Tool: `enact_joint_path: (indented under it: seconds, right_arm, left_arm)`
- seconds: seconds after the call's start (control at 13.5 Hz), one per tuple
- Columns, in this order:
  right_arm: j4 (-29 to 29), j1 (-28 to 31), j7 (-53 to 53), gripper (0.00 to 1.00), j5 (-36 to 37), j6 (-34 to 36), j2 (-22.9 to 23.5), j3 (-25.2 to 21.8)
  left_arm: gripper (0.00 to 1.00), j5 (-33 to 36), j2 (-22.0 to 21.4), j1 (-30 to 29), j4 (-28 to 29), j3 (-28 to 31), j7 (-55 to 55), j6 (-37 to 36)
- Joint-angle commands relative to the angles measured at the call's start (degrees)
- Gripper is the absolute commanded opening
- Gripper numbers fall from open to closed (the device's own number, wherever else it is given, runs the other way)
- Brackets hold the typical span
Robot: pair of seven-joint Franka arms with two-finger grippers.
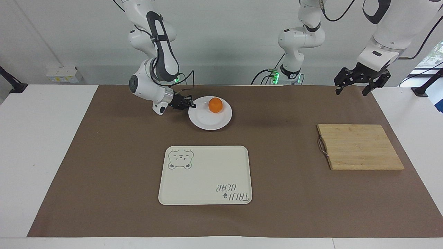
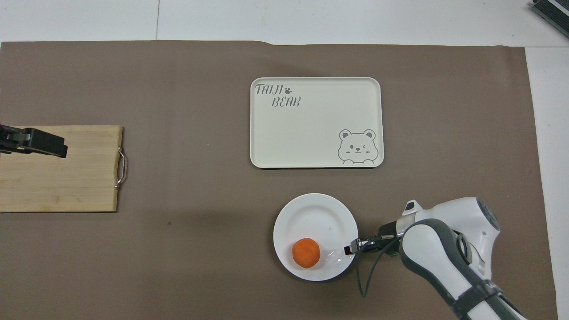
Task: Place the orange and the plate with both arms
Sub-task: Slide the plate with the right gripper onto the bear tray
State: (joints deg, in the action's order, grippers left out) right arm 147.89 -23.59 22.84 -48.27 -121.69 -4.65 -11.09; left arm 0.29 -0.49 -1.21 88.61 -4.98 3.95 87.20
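We note the right gripper (image 1: 191,104) clamped on the plate (image 1: 207,121) rim; the orange (image 1: 215,105) sits on the plate, just beside it. The left gripper (image 1: 356,84) waits with fingers apart above the desk (image 1: 104,155).

I am looking into a robotics lab, not a kitchen. Two white jointed arms (image 1: 155,52) stand at one edge of a white table (image 1: 41,145) against a bare pale wall, black cables trailing from them and green status lights at their joints. A brown paper sheet (image 1: 114,193) covers the tabletop almost edge to edge.
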Motion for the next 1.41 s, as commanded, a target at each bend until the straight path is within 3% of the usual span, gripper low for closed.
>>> enact_joint_path:
  seconds: [0.0, 0.37, 0.82, 1.11, 1.34]
  right_arm:
    - [-0.8, 0.1, -1.2, 0.00, -0.6, -1.4, 0.7, 0.3]
    - [-4.1, 0.1, -2.5, 0.00, -0.6, 0.7, 1.9, 0.3]
    - [-9.4, 4.8, -3.3, 0.00, -1.0, 11.0, 2.5, 0.1]
    - [-13.9, 7.1, -3.0, 0.00, -6.4, 14.4, 5.1, 0.1]
    - [-21.3, 8.0, -3.7, 0.00, -9.9, 16.6, 9.3, 0.0]
  left_arm:
    - [1.00, -0.6, -0.2, -0.8, -0.7, -0.4, -0.4, -1.2]
    - [1.00, -0.6, -0.2, -0.8, -0.7, -0.4, -0.3, -1.2]
    - [1.00, -0.6, -0.2, -0.8, -0.7, -0.4, -0.3, -1.2]
    - [1.00, -0.6, -0.2, -0.7, -0.7, -0.4, -0.3, -1.2]
    - [1.00, -0.6, -0.2, -0.8, -0.7, -0.4, -0.3, -1.2]
